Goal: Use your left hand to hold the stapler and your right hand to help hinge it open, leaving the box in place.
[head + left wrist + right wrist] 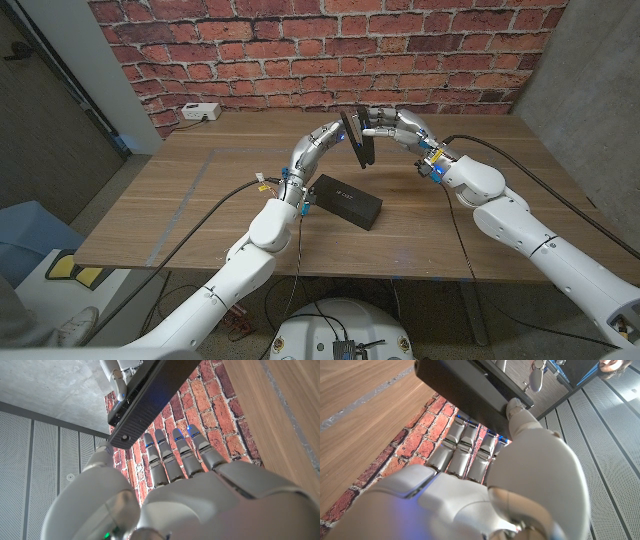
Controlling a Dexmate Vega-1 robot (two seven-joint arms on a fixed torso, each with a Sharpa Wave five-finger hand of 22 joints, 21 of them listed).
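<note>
Stapler (357, 137) up in the air, upper centre of the head view, above the table (180, 200), tilted near upright. Left hand (330, 135) is at it from picture left, part open, not gripping yet; right hand (392, 124) holds the other side, thumb on its edge. Box (345, 201) sits below at frame centre, well apart. Risk: uneven pull twists the stapler out of the right grip, and it drops onto the box.

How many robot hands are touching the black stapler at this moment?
2. The left hand touches the black stapler from its left side, above the wooden table; the right hand touches it from the right side. The black rectangular box lies untouched.
</note>
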